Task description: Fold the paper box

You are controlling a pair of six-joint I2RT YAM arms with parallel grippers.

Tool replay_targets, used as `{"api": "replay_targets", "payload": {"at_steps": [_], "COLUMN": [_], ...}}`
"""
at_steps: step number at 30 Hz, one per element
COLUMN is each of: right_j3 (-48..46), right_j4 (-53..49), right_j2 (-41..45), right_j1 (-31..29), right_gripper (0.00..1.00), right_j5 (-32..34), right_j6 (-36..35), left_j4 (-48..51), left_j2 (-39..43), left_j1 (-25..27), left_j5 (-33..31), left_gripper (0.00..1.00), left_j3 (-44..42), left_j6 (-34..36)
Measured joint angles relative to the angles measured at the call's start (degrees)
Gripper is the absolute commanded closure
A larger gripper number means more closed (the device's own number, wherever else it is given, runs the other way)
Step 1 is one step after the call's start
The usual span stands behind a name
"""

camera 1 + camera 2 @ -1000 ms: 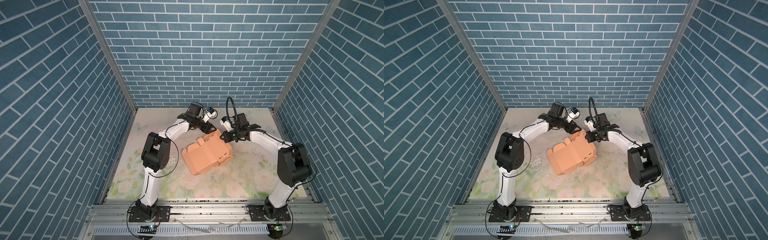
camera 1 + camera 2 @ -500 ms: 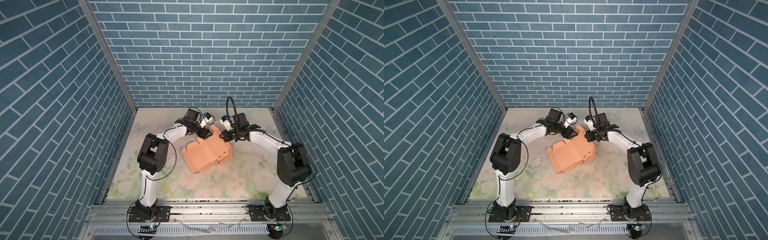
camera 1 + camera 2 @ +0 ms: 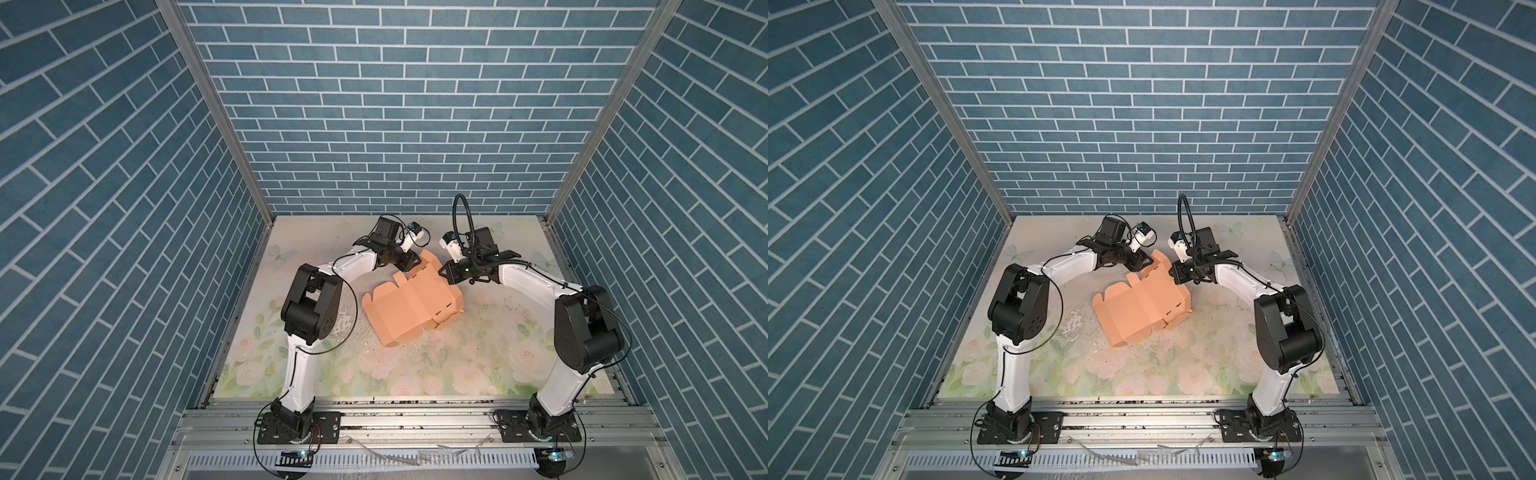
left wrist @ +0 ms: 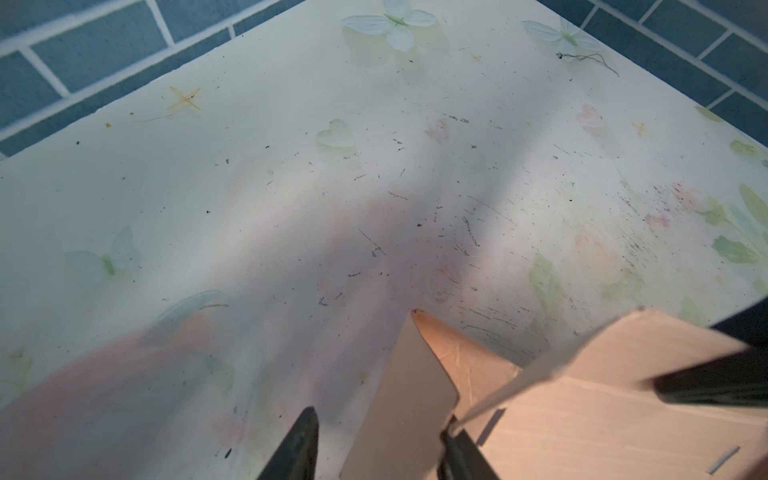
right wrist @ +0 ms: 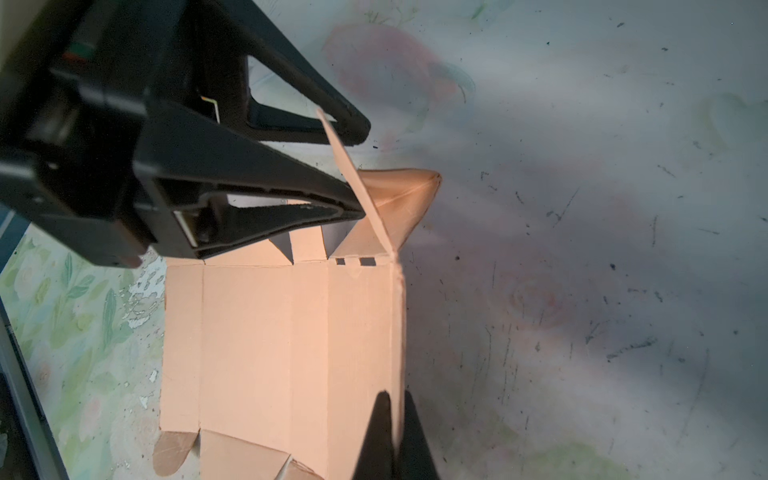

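Peach-tan thin cardboard paper box (image 3: pixel 409 309) looked light, floppy, so grip near creases; right tool (image 5: pixel 394 399) pinched its edge, left tool (image 4: pixel 379 422) half-open astride a flap (image 4: pixel 415 374).

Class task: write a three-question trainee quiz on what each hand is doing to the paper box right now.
1. True or false: the right hand is shut on an edge of the box.
2. The left hand is: A) clear of the box; B) open, astride a flap; C) shut on the right hand.
3. Is the box closed up yet?
Key: 1 true; 2 B; 3 no.
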State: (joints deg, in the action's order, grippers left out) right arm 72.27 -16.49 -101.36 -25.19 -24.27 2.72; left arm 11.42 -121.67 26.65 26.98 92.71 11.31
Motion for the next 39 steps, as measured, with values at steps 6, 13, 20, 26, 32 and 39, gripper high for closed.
{"api": "replay_targets", "payload": {"at_steps": [6,13,20,26,32,39], "right_j3": [-0.02,-0.57,-0.46,2.58,4.09,4.09], "right_j4": [1.01,2.14,0.70,-0.50,-1.60,-1.95], "right_j2": [0.00,0.00,0.00,-0.02,-0.02,-0.33], "right_j1": [0.00,0.00,0.04,0.04,-0.33,-0.57], "right_gripper": [1.00,1.00,1.00,1.00,1.00,1.00], "right_j5": [0.02,1.01,3.28,4.63,4.42,3.61], "right_j6": [0.02,-0.02,-1.73,-4.83,-7.19,-7.78], "left_j4": [-1.33,-2.78,-3.54,-7.08,-11.89,-13.92], "left_j2": [-0.02,0.46,7.85,16.74,20.70,22.82], "left_j1": [0.15,0.17,0.24,0.57,0.72,1.03], "left_j5": [-0.28,-1.31,-3.15,-3.39,-3.34,-3.10], "left_gripper": [0.83,0.99,1.00,1.00,1.00,1.00], "left_j3": [0.00,-0.79,-7.63,-16.28,-22.43,-25.90], "left_j6": [-0.66,-1.92,-4.00,-8.15,-12.59,-16.48]}}
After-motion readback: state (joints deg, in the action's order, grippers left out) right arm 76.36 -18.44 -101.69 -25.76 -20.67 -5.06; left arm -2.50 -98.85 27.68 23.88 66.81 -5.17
